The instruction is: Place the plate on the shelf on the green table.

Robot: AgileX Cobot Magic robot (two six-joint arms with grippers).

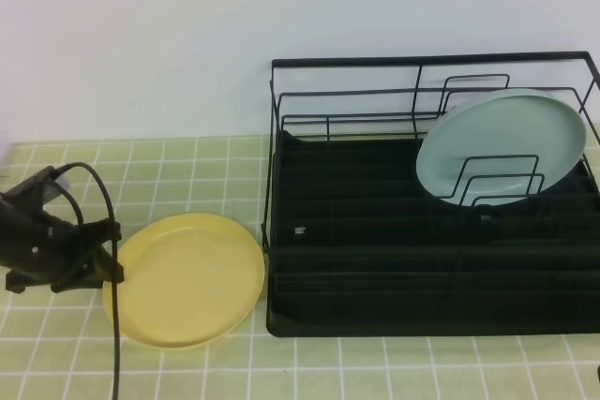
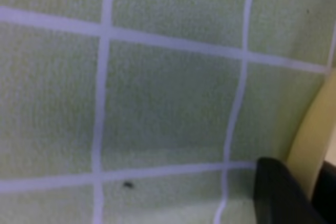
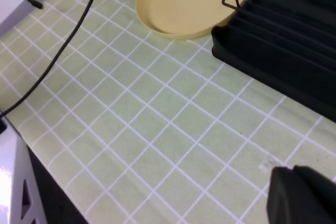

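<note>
Our left gripper (image 1: 111, 252) sits low at the left rim of the plate (image 1: 190, 278), its dark fingers (image 2: 281, 192) on either side of the pale yellow edge in the left wrist view; we cannot tell whether they actually clamp the rim or merely straddle it. Our right gripper (image 3: 302, 195) shows only as a dark mass at the lower corner of its own camera, closed with nothing in it, raised above the tiles and well apart from the plate.

The plate lies flat on the green table (image 1: 169, 161), just beside the left wall of the shelf (image 1: 431, 278). We see small yellow-green square tiles with white grout lines running under everything, and one tiny dark speck on a tile close to the left fingers. A pale mint-blue plate (image 1: 502, 145) leans tilted among the upright wires at the shelf's right rear. A black cable (image 1: 105, 231) loops from the left arm down over the tiles. Behind the table stands a plain white wall (image 1: 141, 35).
</note>
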